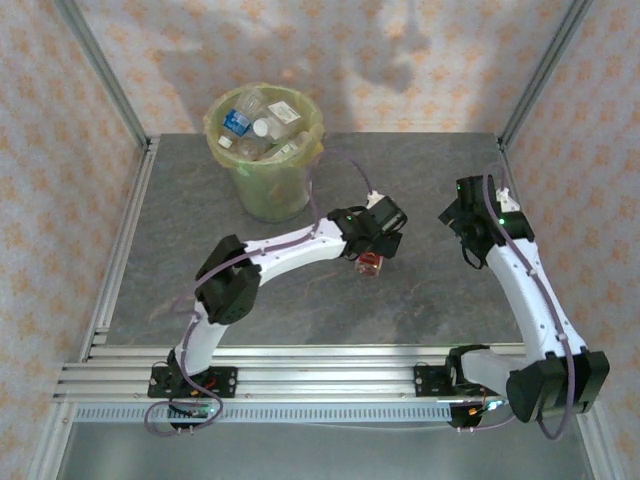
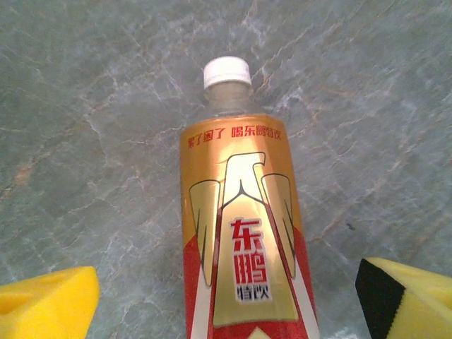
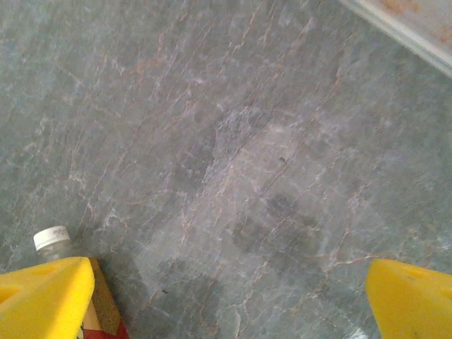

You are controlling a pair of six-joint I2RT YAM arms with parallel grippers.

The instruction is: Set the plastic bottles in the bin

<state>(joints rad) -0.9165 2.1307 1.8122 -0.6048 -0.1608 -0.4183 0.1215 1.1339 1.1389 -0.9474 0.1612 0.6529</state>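
Observation:
One plastic bottle (image 2: 240, 226) with a gold and red label and a white cap (image 2: 227, 72) lies on the grey table. My left gripper (image 2: 233, 304) hangs over it, open, its yellow fingers (image 2: 49, 304) standing clear of the bottle on both sides. From the top view this bottle (image 1: 370, 265) shows just under the left gripper (image 1: 378, 240) at mid-table. The bin (image 1: 268, 190), lined with a yellow-green bag, stands at the back left with several bottles (image 1: 255, 125) inside. My right gripper (image 3: 226, 296) is open over bare table; the same bottle (image 3: 56, 244) peeks past its left finger.
Metal frame posts (image 1: 105, 75) rise at the back corners, and a rail (image 1: 300, 375) runs along the near edge. The table's far right edge (image 3: 402, 32) shows in the right wrist view. Bare grey surface (image 1: 430, 170) lies between the bin and the right arm.

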